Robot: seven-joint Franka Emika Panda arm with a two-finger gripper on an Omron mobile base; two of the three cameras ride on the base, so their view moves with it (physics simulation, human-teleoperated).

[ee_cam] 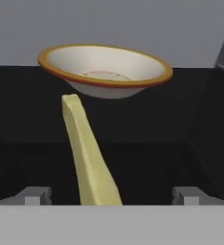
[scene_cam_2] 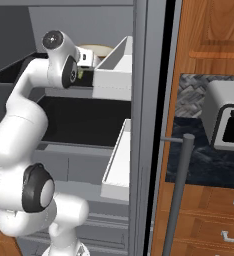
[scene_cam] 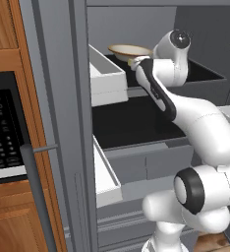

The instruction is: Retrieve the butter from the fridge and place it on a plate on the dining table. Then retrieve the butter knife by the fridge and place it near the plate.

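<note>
One stick of butter, ready for the grasp

We are on the first step, fetching the butter (ee_cam: 87, 158) from the open fridge (scene_cam: 63, 123). It lies on the dark upper shelf (ee_cam: 147, 158), running from near the front edge back toward a beige bowl (ee_cam: 104, 69) at the rear, its far end just beside the bowl. Our tool (ee_cam: 111, 195) is spread wide, one fingertip on either side of the stick's near end and neither touching it. By our reckoning, the next move calls for easing forward a little, closing on the stick, then lifting clear of the bowl.
</note>
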